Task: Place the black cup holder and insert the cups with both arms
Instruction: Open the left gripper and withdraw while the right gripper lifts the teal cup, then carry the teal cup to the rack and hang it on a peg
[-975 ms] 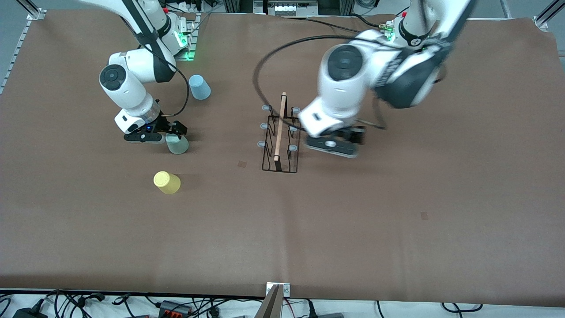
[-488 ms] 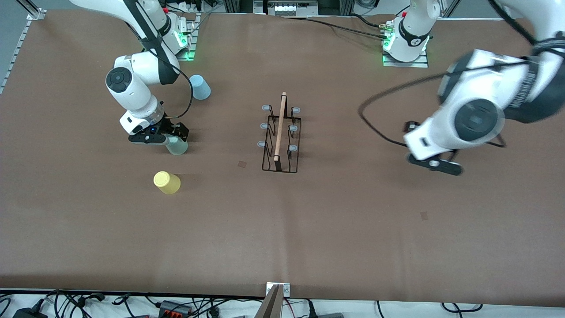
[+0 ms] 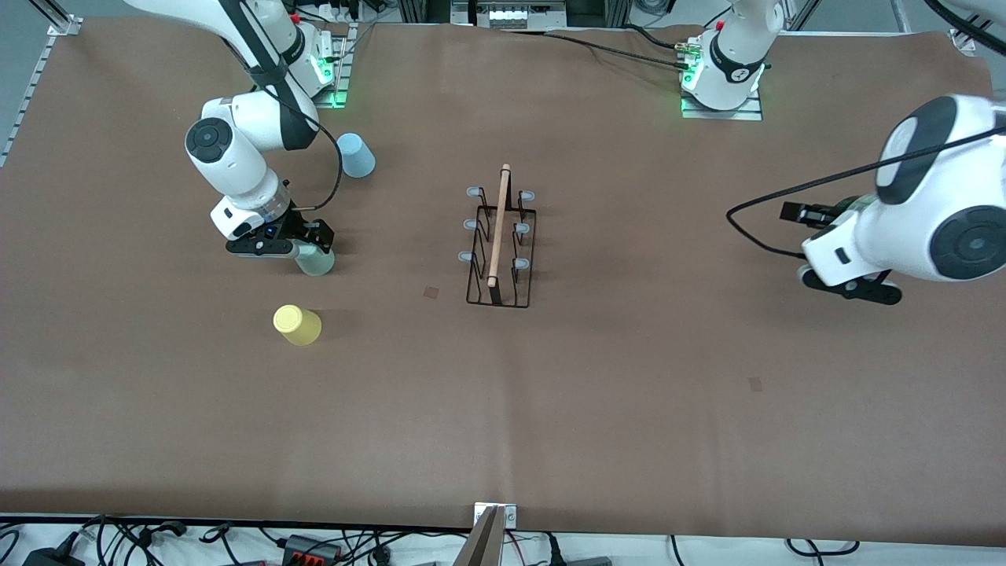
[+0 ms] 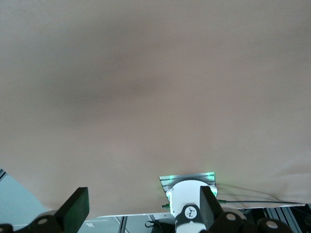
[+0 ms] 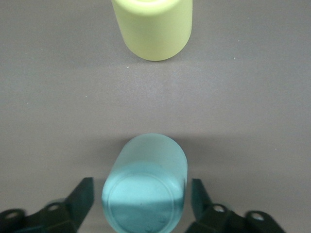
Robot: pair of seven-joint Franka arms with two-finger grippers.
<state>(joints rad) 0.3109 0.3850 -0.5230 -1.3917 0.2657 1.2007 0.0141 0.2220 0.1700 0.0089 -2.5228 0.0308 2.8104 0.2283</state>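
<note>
Swinging clear since a second ago, the left arm has left the rack and now hangs at its own end of the table (image 3: 597, 409), where we judge it is waiting; the right arm has barely shifted. We see the left gripper (image 3: 853, 287) over bare brown surface, and its wrist view shows its fingers (image 4: 73, 213) spread wide with nothing between them.

We find the black cup holder (image 3: 501, 244) standing upright at mid-table, thin black wire on a rectangular base, a pale wooden rod along its top and six grey-capped pegs, all bare. By our reading the placing is done and all three insertions remain.

Toward the right arm's end, the right gripper (image 3: 302, 248) is low around the mint green cup (image 3: 316, 259). In its wrist view the fingers (image 5: 82, 196) stand one on each side of the cup, open and apart from its smooth tapered wall, so we judge the grasp not yet made. The cup stands mouth down, its flat base up.

We note the yellow cup (image 3: 297, 325), also inverted, nearer the front camera than the mint one, and the light blue cup (image 3: 355, 155) farther from it, near the right arm's base. All three look like plain matte plastic.
</note>
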